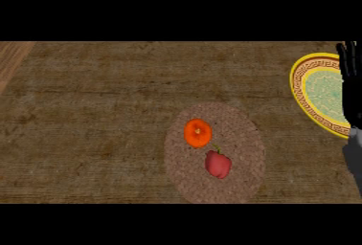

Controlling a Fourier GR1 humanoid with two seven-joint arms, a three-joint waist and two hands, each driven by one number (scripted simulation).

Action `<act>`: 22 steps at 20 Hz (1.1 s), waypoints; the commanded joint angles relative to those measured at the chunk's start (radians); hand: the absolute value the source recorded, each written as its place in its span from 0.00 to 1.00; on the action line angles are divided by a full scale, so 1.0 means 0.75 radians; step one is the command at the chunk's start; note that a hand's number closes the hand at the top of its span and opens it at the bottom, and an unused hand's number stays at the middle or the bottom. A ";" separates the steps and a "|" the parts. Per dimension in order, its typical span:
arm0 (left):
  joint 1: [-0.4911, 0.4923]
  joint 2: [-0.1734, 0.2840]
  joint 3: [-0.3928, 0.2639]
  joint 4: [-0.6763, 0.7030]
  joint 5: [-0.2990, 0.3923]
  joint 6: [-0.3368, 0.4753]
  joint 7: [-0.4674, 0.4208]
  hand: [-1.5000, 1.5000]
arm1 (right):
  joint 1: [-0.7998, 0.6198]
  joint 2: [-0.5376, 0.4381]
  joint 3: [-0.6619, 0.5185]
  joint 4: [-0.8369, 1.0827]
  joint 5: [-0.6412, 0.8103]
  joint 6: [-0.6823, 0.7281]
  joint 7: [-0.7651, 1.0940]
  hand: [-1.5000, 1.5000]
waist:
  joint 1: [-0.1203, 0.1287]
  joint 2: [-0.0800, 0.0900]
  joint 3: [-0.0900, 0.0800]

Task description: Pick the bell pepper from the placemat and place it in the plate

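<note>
We are looking steeply down at the brown counter, which is filling nearly the whole view. On it, a little right of the middle, the round woven placemat is lying flat, and at the far right edge the plate, yellow-rimmed with a pale green middle, is sitting well apart from the mat and partly running out of view. Our right hand is showing over the plate's right side with its grey forearm below it; the black fingers are pointing up and standing straight and side by side, not curled, and they are holding nothing. Whether they are touching the plate or only hanging above it we cannot tell. Our left hand is not appearing anywhere in the view. On the placemat two things are lying close together: the red bell pepper, its small stem pointing up toward the view's top, and just above and left of it a round orange fruit, perhaps a tomato, though we cannot tell for sure. We are judging the task as not yet begun: the pepper is resting on the mat, the plate is carrying nothing we can see, so the reach, the grasp, the carry and the release are all left.
</note>
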 commanded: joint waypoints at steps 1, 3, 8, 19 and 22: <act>0.031 -0.105 -0.093 -0.021 -0.067 0.036 0.070 0.50 | -0.018 0.080 0.121 -0.070 0.076 -0.044 0.099 1.00 | -0.035 -0.012 -0.003; 0.029 -0.136 -0.128 0.074 0.043 -0.059 0.093 0.50 | 0.000 0.170 0.333 -0.154 0.147 -0.071 0.212 1.00 | -0.040 -0.012 -0.008; 0.085 -0.226 -0.243 0.087 0.095 -0.112 0.181 0.50 | -0.046 -0.286 0.451 -0.097 0.651 -0.041 0.245 1.00 | -0.101 -0.029 -0.074; 0.059 -0.373 -0.361 0.115 0.098 -0.129 0.270 0.50 | 0.484 0.187 0.768 -0.360 0.681 -0.368 0.043 0.00 | -0.056 -0.015 -0.002; 0.022 -0.433 -0.361 0.213 0.098 -0.122 0.222 0.50 | 0.416 0.115 0.892 -0.307 0.978 -0.380 0.263 0.00 | -0.054 -0.014 -0.005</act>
